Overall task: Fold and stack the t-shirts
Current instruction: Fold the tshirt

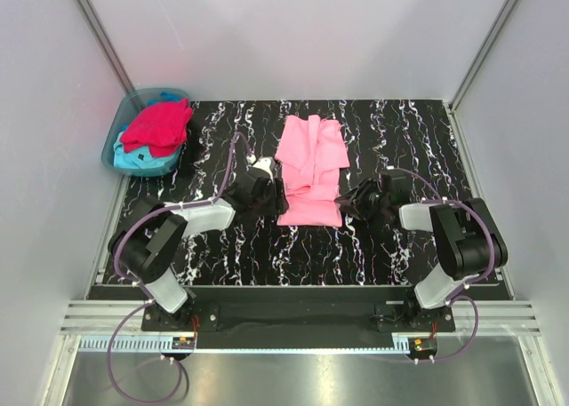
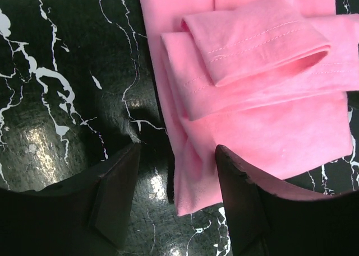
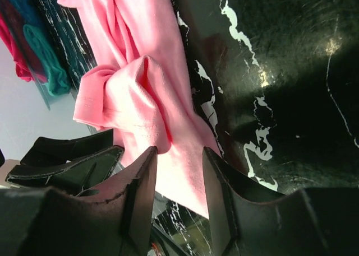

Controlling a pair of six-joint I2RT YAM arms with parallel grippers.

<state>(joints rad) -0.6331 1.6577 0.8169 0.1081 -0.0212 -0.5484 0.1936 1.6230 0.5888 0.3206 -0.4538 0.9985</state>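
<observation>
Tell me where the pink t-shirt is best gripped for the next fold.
Probably grip the pink t-shirt at its near end: the left gripper on the left corner, coming from the left, the right gripper on the right corner, from the right. It lies as a flat narrow strip, and those corners are free.

Both arms reach from the bottom of the frame toward the middle, with elbows bent outward. The left gripper (image 1: 269, 191) is just left of centre and the right gripper (image 1: 345, 200) just right, both low, jaws apart.
</observation>
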